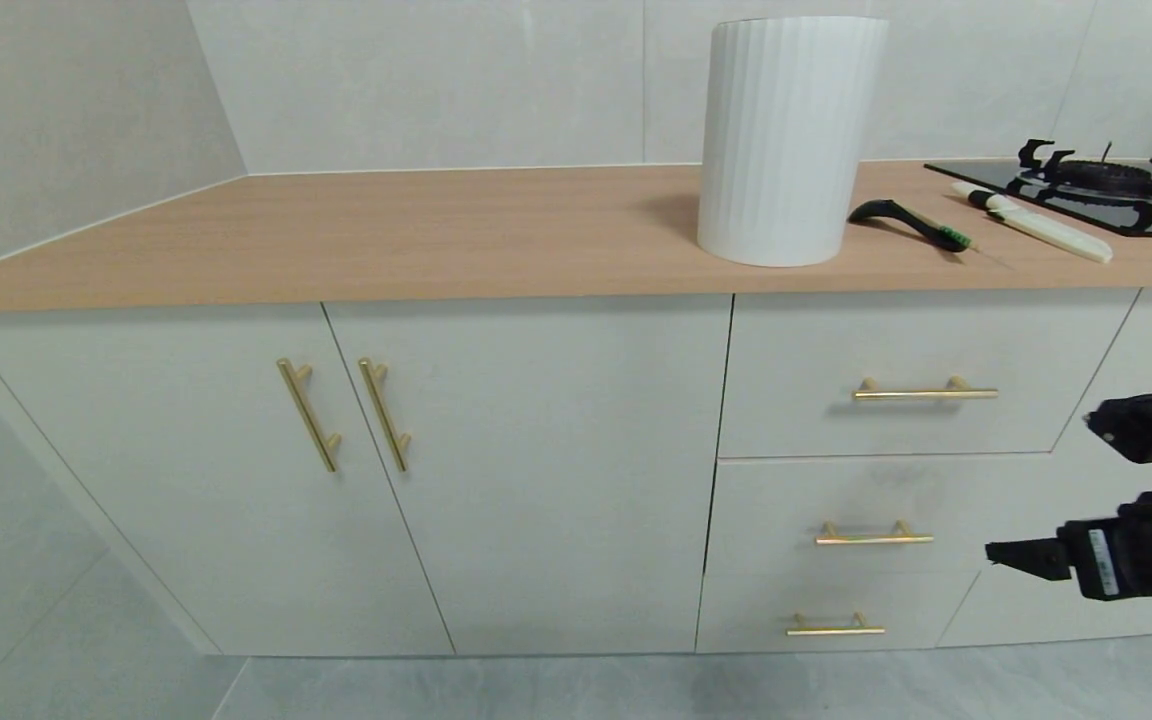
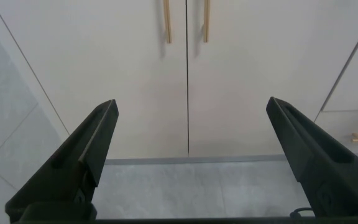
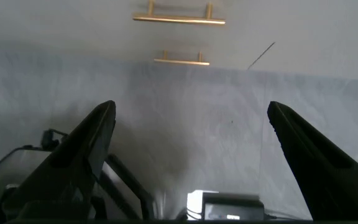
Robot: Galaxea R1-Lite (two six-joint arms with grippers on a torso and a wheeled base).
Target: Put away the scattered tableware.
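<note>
On the wooden counter [image 1: 386, 235] a tall white ribbed container [image 1: 786, 140] stands to the right of centre. Just right of it lie a black-handled utensil [image 1: 911, 223] and a long white knife-like piece [image 1: 1036, 223], which lies beside the stove's edge. My right gripper [image 1: 1046, 490] hangs low at the right, in front of the drawers, well below the counter. It is open with nothing between its fingers, and in its wrist view the right gripper [image 3: 190, 107] faces the floor. My left gripper [image 2: 191, 106] is open and empty, facing the double cabinet doors [image 2: 187, 74].
A black gas stove [image 1: 1096, 185] sits at the counter's far right. Below are two cabinet doors with gold handles [image 1: 341, 412] and three drawers with gold handles [image 1: 924, 392]. Tiled walls close the back and left. Grey floor [image 1: 576, 690] lies in front.
</note>
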